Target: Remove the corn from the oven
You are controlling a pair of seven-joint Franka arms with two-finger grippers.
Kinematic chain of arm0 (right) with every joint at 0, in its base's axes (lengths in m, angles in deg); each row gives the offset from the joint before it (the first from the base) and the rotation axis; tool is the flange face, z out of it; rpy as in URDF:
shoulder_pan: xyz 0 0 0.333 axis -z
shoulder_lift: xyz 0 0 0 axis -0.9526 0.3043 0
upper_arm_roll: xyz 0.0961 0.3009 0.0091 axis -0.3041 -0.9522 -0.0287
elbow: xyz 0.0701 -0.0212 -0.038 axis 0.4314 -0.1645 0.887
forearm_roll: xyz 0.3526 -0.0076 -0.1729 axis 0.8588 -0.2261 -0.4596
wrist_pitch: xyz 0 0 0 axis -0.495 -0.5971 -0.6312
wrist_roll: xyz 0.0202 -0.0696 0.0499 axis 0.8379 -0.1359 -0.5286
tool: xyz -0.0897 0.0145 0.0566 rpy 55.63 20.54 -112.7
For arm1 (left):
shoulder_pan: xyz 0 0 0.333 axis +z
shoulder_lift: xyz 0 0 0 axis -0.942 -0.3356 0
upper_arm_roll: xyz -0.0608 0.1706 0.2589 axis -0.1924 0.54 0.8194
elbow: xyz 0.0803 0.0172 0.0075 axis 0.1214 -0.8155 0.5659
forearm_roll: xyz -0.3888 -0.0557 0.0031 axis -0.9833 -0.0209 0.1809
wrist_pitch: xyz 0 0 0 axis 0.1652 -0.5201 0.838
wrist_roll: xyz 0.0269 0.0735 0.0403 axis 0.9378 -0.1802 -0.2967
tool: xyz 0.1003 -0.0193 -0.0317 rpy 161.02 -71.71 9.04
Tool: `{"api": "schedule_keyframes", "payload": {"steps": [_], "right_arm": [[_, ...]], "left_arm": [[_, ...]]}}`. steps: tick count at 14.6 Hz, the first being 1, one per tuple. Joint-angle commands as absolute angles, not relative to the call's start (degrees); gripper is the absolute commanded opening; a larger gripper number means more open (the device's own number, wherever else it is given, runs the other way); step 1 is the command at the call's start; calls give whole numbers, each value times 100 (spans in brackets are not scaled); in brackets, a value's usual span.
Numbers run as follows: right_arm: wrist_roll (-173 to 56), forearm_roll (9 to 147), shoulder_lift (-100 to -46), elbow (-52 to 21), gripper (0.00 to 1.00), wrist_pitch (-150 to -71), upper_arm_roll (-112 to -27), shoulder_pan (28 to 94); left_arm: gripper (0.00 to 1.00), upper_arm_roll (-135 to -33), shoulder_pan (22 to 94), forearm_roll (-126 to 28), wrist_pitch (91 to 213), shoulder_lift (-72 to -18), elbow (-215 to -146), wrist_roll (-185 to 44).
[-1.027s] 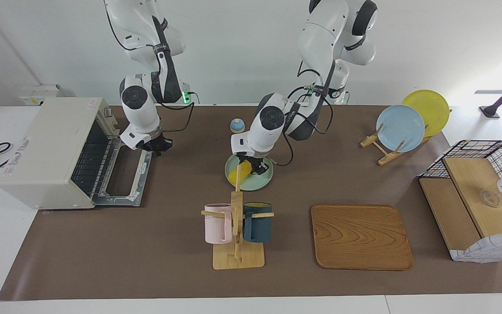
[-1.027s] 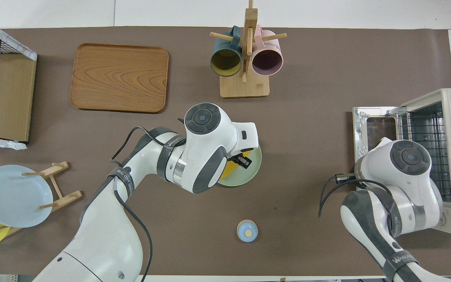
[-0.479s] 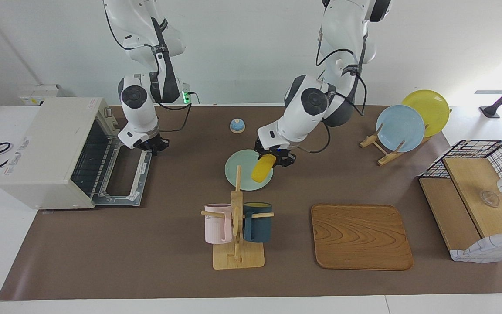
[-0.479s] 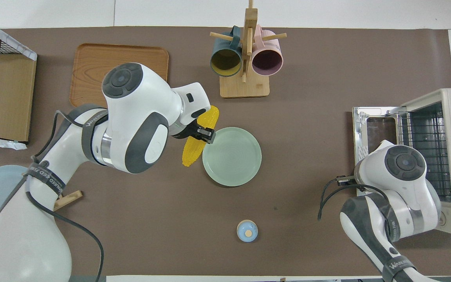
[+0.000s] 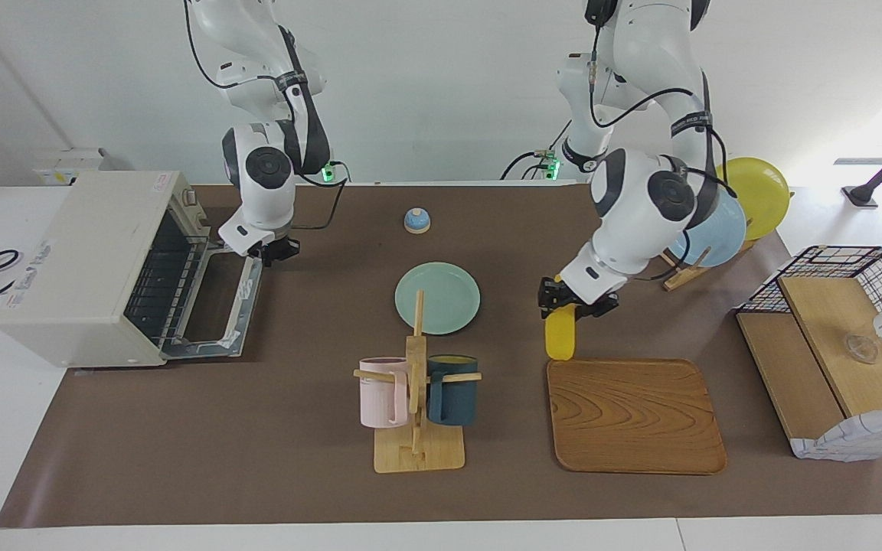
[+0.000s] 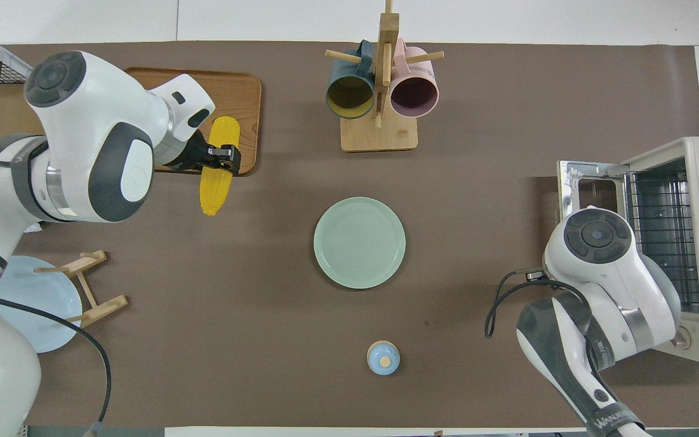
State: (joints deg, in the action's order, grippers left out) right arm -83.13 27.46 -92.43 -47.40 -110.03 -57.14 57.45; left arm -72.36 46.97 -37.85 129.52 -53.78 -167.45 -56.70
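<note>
The corn [image 5: 561, 340] is held in the closed fingers of the left gripper [image 5: 576, 301], clamped around its middle so that the cob is held roughly level in the air. It is carried partly over the bare mat and partly over the wooden tray [image 5: 635, 415], at the tray's edge nearer to the robots, and is well apart from the green plate [image 5: 437, 298]. In the overhead view the cob is seen in the air across the tray's near corner, with its tapered tip pointed toward the robots. The oven [image 5: 93, 264] is placed at the right arm's end of the table, far from the tray, with its door [image 5: 219, 310] folded down flat and its wire rack [image 6: 659, 233] exposed and bare. The right gripper [image 5: 269, 250] is positioned over the open door's handle edge; whether its fingers are open or shut cannot be told.
</note>
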Motion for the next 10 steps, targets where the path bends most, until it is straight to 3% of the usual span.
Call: {"api": "schedule_keyframes", "payload": {"steps": [1,6,10], "right_arm": [[-8176,2353,-9143,-4004,0,-10370,-5587,5831],[-7351,2362,-9231,-3431,0,-9675,-5543,5910],[-6700,2362,-9362,-3176,0,-9410,-5508,6278]], "left_arm": [[0,-7266,5026,-3605,12846,-6105,-15933,-5802],[0,-7266,5597,-3640,12836,-7240,-14508,-5802],[0,-7266,5791,-3684,13389,-7584,-14392,-5802]]}}
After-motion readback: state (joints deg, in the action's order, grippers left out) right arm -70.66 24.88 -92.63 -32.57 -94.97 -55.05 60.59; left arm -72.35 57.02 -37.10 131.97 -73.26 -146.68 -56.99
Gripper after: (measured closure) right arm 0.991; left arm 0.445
